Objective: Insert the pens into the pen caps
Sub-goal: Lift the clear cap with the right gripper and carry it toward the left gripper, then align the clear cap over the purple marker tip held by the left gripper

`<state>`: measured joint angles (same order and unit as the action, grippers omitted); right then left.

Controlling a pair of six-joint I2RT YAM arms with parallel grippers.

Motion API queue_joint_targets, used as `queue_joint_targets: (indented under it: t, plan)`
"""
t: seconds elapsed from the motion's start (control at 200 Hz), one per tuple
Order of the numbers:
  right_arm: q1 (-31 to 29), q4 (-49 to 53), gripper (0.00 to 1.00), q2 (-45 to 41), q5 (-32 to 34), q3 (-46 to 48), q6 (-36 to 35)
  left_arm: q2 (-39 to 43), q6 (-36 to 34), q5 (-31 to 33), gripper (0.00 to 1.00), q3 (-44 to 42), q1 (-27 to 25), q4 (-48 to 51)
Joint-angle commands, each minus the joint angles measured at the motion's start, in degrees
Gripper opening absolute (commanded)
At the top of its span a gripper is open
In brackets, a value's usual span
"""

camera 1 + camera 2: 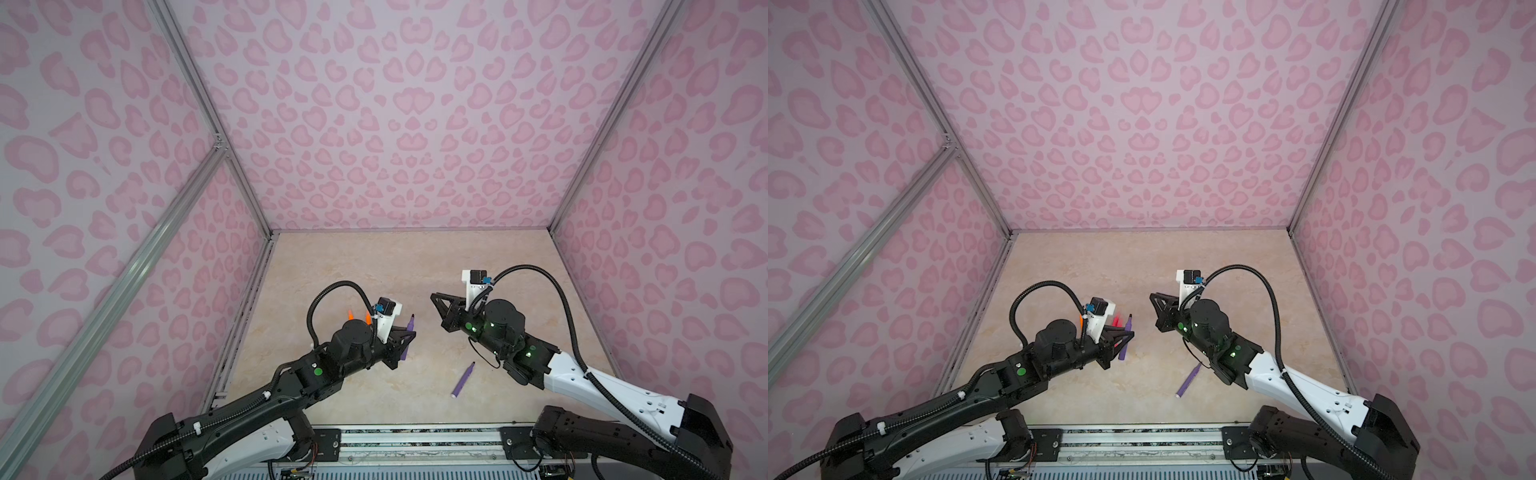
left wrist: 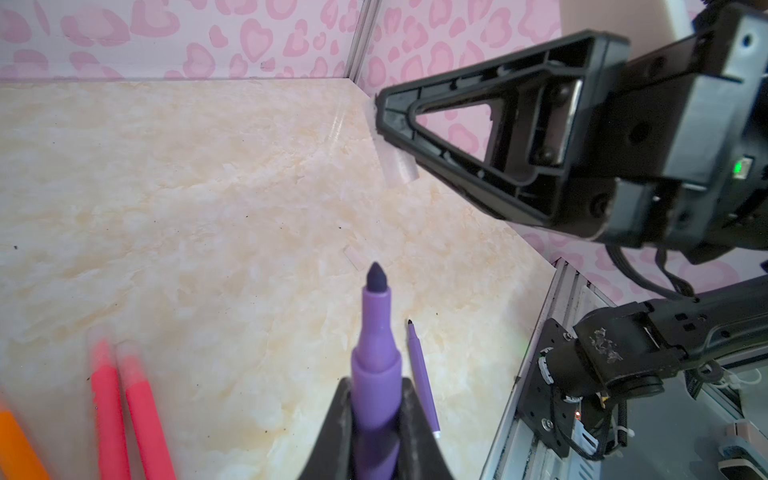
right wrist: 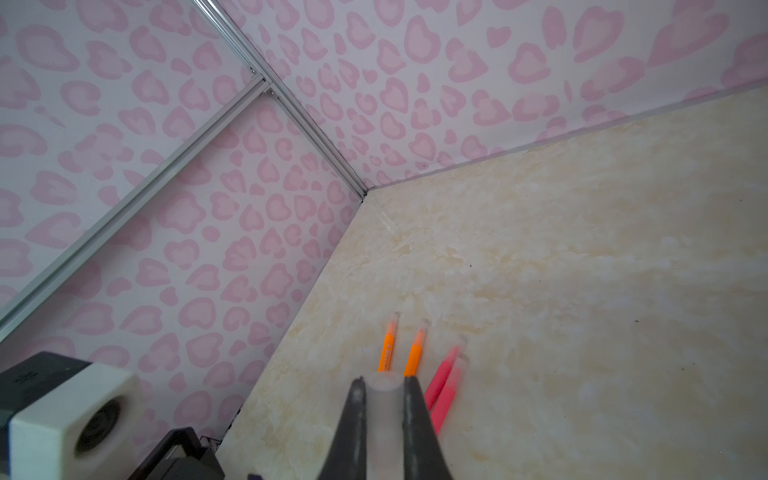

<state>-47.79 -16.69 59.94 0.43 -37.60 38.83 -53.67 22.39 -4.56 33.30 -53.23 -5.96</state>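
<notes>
**Pen in one claw, cap in the other, a gap between them**

The beige marbled worktop [image 1: 374,266] fills the lower middle of both top views. Left of centre, the left claw [image 1: 408,334] is pressed onto a purple pen [image 1: 412,322]. The pen's dark tip points toward the top of the frame, and the left wrist view shows its barrel squeezed between the two black fingers. Right of centre, the right claw [image 1: 433,296] pinches a clear pen cap [image 3: 384,388] at its very tip. The two claws face each other, apart. A second purple pen [image 1: 463,380] lies flat at lower centre, between the arms and near the right forearm. Two orange pens [image 3: 388,349] and two pink-red pens [image 3: 446,374] lie side by side on the worktop, mostly hidden behind the left wrist in both top views.
</notes>
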Motion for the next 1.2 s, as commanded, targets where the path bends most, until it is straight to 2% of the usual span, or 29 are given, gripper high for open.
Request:
queue_joint_targets:
  t: [0.0, 0.195, 0.38, 1.195]
  plan:
    - [-0.63, -4.91, 0.0, -0.33, -0.4, 1.69, 0.42, -0.7, -0.17, -1.92, 0.03, -0.24, -0.12, -3.77]
    - [-3.62, -9.56, 0.0, -1.03, -0.04, 3.63, -0.05, -1.47, 0.39, -3.27, 0.03, -0.01, -0.47, -4.49]
    - [-6.75, -12.47, 0.0, -1.58, 3.31, 5.18, -1.36, -2.45, 0.72, -3.92, 0.03, 0.0, -0.49, -4.55]
    - [-8.49, -15.73, 0.0, 4.22, 3.05, 4.04, -0.67, -3.16, 1.34, -3.82, 0.03, 0.22, -0.56, -4.56]
